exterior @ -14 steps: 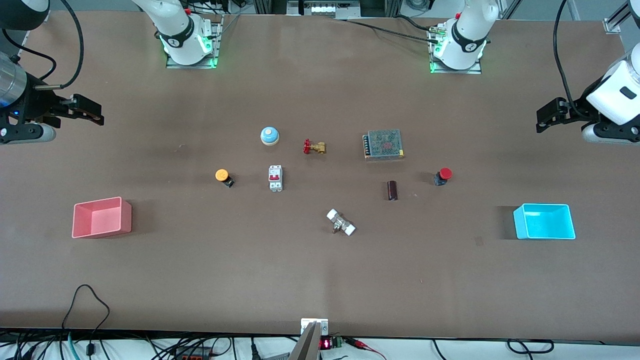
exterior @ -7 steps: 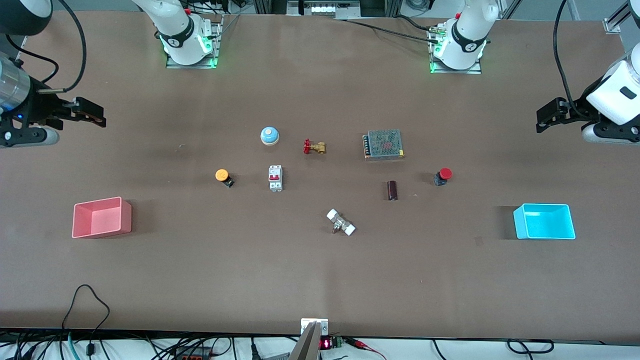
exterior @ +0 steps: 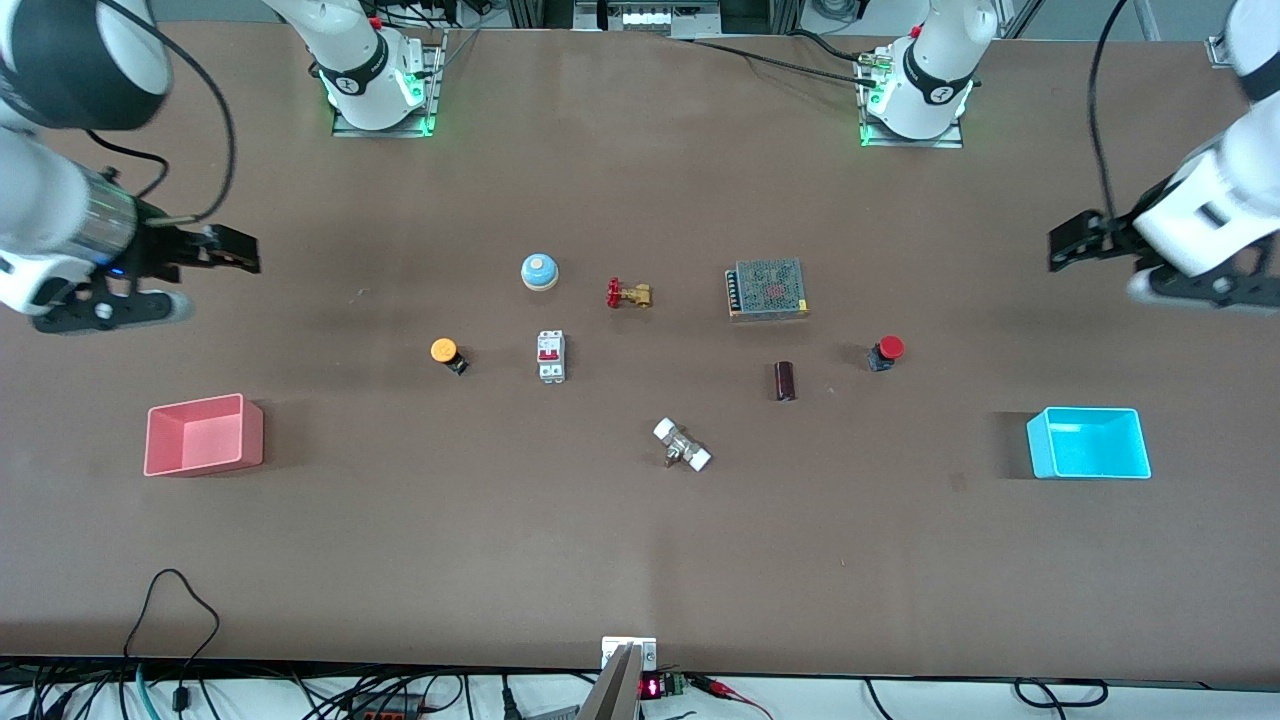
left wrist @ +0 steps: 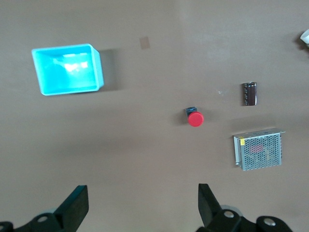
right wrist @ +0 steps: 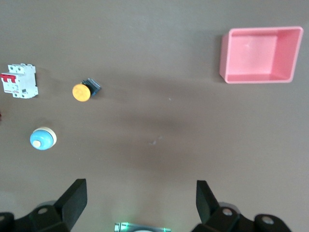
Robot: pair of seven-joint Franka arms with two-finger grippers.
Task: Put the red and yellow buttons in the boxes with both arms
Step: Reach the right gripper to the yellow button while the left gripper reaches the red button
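Note:
The yellow button (exterior: 445, 352) lies on the table beside a white circuit breaker; it also shows in the right wrist view (right wrist: 83, 91). The red button (exterior: 886, 351) lies toward the left arm's end; it also shows in the left wrist view (left wrist: 194, 117). The pink box (exterior: 203, 434) stands at the right arm's end, also seen in the right wrist view (right wrist: 260, 55). The cyan box (exterior: 1089, 443) stands at the left arm's end, also seen in the left wrist view (left wrist: 67, 68). My right gripper (exterior: 238, 251) is open and empty, high over bare table. My left gripper (exterior: 1068, 243) is open and empty, high over bare table.
Between the buttons lie a circuit breaker (exterior: 551, 355), a blue-white dome (exterior: 539, 271), a brass valve with red handle (exterior: 628, 294), a mesh power supply (exterior: 767, 289), a dark cylinder (exterior: 785, 380) and a white-ended fitting (exterior: 682, 445).
Both grippers have moved inward toward the table's middle, the right one toward the yellow button's side, the left one toward the red button's side. Nothing on the table has moved.

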